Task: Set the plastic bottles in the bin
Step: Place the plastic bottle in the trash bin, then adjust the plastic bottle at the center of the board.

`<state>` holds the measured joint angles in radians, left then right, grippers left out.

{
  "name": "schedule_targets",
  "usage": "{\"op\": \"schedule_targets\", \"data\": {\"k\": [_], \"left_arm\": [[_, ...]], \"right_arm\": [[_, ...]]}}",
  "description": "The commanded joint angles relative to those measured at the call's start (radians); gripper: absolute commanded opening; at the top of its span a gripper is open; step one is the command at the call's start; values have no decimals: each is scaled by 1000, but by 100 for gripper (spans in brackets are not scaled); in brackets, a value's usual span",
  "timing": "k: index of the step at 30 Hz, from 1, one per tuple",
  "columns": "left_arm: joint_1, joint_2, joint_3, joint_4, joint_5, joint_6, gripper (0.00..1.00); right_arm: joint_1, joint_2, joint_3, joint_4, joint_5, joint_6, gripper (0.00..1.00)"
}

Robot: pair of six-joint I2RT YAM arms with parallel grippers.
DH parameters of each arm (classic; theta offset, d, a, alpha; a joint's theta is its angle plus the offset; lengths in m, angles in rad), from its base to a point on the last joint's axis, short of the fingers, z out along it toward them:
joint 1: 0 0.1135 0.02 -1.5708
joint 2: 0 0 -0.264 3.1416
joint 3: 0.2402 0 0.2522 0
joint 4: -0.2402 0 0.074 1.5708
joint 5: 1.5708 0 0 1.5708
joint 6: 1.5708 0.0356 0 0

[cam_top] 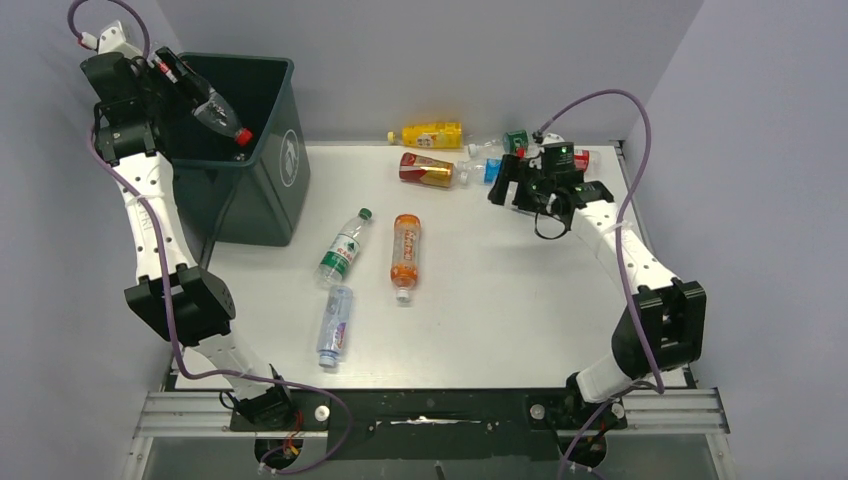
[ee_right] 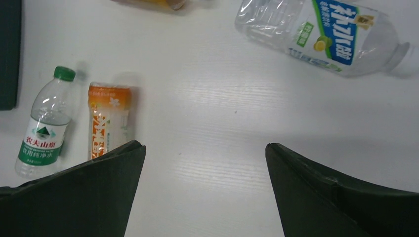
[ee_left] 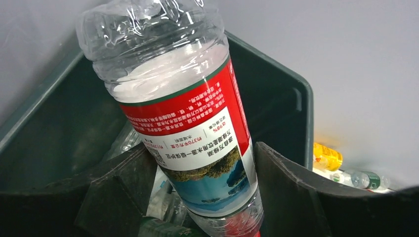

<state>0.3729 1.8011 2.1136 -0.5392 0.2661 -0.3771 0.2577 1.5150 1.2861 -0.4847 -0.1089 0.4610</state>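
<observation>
Over the dark green bin [cam_top: 272,165] my left gripper [cam_top: 183,84] is letting go of a clear plastic bottle [cam_top: 214,110] with a red label, its red cap pointing down into the bin. In the left wrist view that bottle [ee_left: 183,113] fills the space between both fingers of the left gripper [ee_left: 201,147], above the bin [ee_left: 276,98], which holds other bottles [ee_left: 158,228]. My right gripper [cam_top: 503,187] hovers open at the table's back right. Nothing lies between the fingers of the right gripper [ee_right: 205,145]; a blue-labelled clear bottle [ee_right: 326,37] lies just beyond.
On the white table lie a green-capped bottle [cam_top: 343,247] [ee_right: 44,123], an orange bottle [cam_top: 405,250] [ee_right: 106,118] and a blue-labelled one [cam_top: 334,325]. Along the back edge lie a yellow bottle [cam_top: 430,134], a red-gold one [cam_top: 427,170] and a green-labelled one [cam_top: 505,143].
</observation>
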Motion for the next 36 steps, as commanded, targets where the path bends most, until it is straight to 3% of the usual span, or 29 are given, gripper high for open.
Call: {"op": "schedule_targets", "data": {"k": [1,13,22,28,36], "left_arm": [[-2,-27,-6,23,-54,21,76],[-31,-53,-16,-16,-63,-24,84],[-261,-146,-105,-11,-114,-3,84],[-463,-253,-264,3,-156,14,84],[-574,-374,-453,-49,-171,39,84]], "right_arm": [[-54,46,92,17,3,-34,98],[-205,171,173,59,29,-35,100],[-269,253,196,156,28,-40,94],[-302,334,189,296,-19,-47,94],[-312,425,184,441,-96,-56,94]]}}
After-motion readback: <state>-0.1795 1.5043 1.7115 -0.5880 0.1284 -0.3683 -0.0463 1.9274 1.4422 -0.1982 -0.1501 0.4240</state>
